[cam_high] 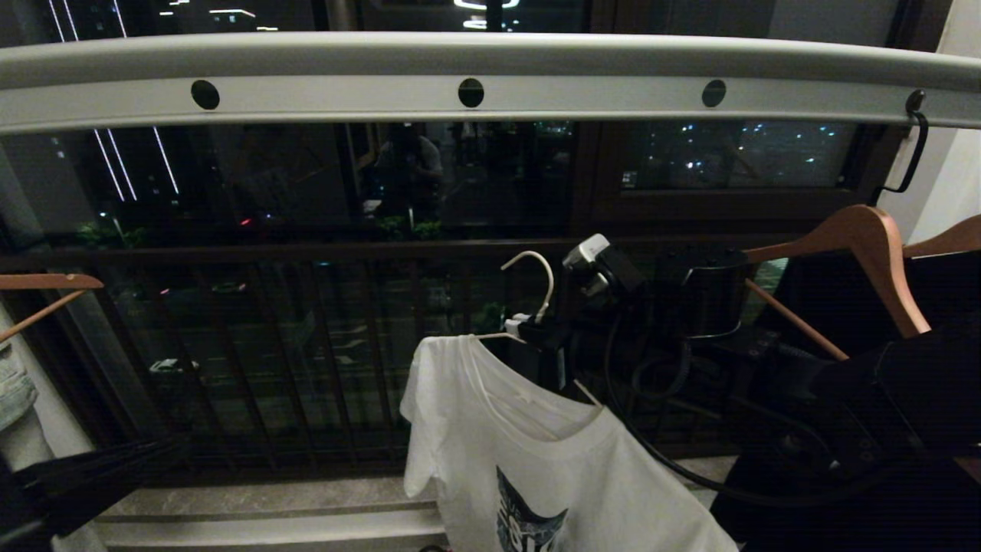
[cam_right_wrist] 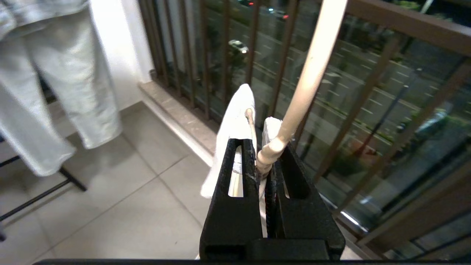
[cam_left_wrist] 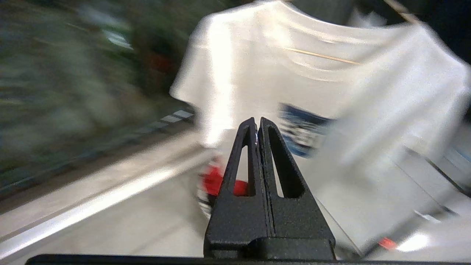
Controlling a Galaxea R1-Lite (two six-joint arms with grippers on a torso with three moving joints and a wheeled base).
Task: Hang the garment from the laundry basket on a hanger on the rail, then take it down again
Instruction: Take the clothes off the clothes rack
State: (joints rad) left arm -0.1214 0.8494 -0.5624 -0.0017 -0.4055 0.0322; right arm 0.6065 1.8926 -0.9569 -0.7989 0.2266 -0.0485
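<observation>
The white T-shirt (cam_high: pixel 536 452) with the dark blue print on its chest hangs on the thin white wire hanger (cam_high: pixel 529 295), well below the long grey rail (cam_high: pixel 490 77) and not hooked to it; the hanger's hook curves free in the air, clear of the row of round holes in the rail's flat strip. The right gripper (cam_right_wrist: pixel 265 156) is clamped on the hanger's twisted neck, with the shirt's white cloth bunched just beside and behind the black fingers (cam_right_wrist: pixel 239 173), so the shirt is carried by that arm in front of the dark balcony railing (cam_high: pixel 306 253). The left gripper (cam_left_wrist: pixel 257 127) has its jaws pressed together on nothing and points at the front of the shirt, near it but apart; something red sits low behind its fingers, too blurred to name. To the right, brown wooden hangers (cam_high: pixel 866 245) carry a black garment (cam_high: pixel 881 429), and a black hook (cam_high: pixel 912 146) hangs from the rail above them. At the far left another wooden hanger (cam_high: pixel 46 295) holds a pale denim piece (cam_high: pixel 15 391).
</observation>
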